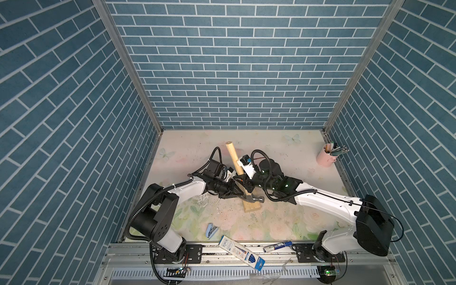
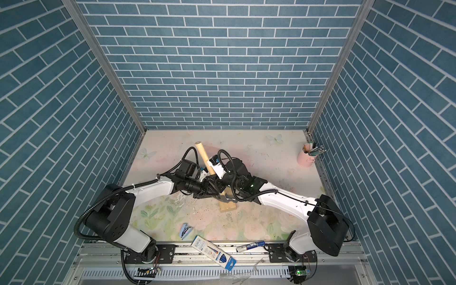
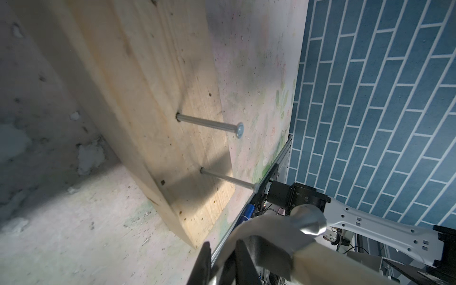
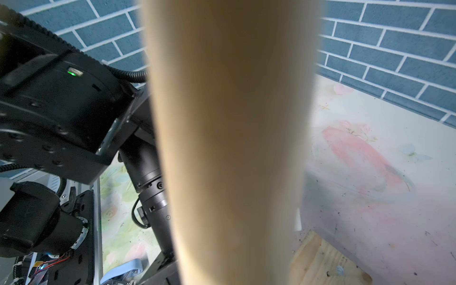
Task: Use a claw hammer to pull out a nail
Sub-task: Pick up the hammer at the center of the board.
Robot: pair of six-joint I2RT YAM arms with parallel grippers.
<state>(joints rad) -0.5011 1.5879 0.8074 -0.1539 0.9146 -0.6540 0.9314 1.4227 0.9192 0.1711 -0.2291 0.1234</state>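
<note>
claw hammer (image 1: 234, 158): pale wood | walls (image 1: 246, 74): blue brick | tabletop (image 1: 283, 222): floral | cup (image 1: 325, 159): apparently pink

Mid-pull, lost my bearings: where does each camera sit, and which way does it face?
Top views: high over the near edge, looking down across the table; left arm, right arm show, left claw and right claw at the claw hammer.
Left wrist: behind the left claw, facing along the wooden block at two nails; its fingers and the right arm show.
Right wrist: tight against the hammer handle; black arm links show beside it.
Shared: both wrist views show block and hammer.
</note>
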